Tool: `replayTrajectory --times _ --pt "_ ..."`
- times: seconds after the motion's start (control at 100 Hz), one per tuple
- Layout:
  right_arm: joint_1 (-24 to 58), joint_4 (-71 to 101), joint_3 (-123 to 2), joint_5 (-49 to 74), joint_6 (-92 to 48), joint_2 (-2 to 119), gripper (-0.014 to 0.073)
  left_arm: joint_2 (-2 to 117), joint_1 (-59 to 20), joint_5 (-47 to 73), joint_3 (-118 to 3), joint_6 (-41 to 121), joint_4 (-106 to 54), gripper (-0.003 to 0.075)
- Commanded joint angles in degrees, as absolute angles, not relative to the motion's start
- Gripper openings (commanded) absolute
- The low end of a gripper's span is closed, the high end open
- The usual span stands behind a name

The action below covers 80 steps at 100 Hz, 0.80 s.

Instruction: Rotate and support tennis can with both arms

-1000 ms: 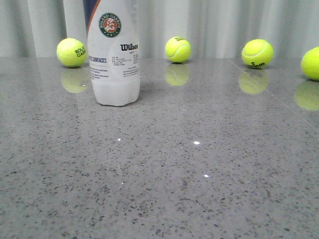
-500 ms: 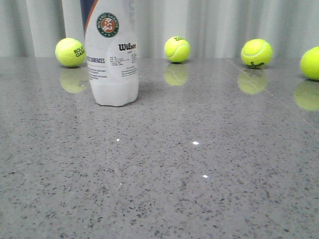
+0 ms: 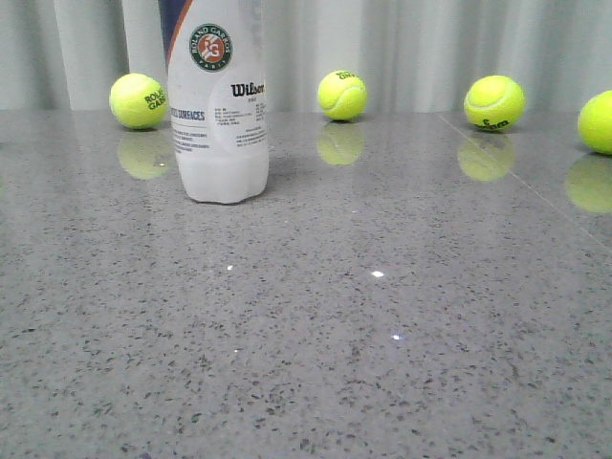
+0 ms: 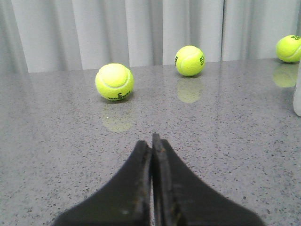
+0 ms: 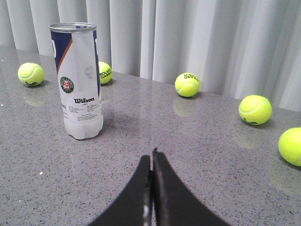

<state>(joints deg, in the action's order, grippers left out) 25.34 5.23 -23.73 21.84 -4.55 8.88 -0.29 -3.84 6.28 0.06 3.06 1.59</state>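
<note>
Standing upright, tennis can (image 3: 219,105); both pincers closed, apart.

Standing upright on the table (image 3: 316,335), left of centre: tennis can (image 3: 217,105). Lying behind it along the far edge: one ball (image 3: 138,100) just left, three balls (image 3: 341,95) (image 3: 493,102) (image 3: 597,121) spreading right, all well apart.
</note>
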Motion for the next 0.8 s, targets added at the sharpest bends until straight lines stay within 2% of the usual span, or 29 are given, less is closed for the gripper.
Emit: replayTrajectory --times 0.0,0.53,0.67,0.79 --pt "25.04 4.87 -25.03 17.43 -4.42 9.48 -0.0061 -1.63 -3.73 1.81 2.50 3.19 1.06 -0.0019" --pt "25.04 4.87 -24.58 16.90 -4.42 9.49 -0.0061 -1.63 -3.73 1.81 2.50 3.19 1.06 -0.0019" --pt "23.43 3.27 -20.75 10.49 -4.36 9.49 -0.0061 -1.63 -3.73 1.81 2.50 3.19 1.06 -0.0019" --pt "17.95 2.19 -14.60 1.28 -4.06 9.49 -0.0061 -1.63 -3.73 1.81 2.50 3.19 1.06 -0.0019"
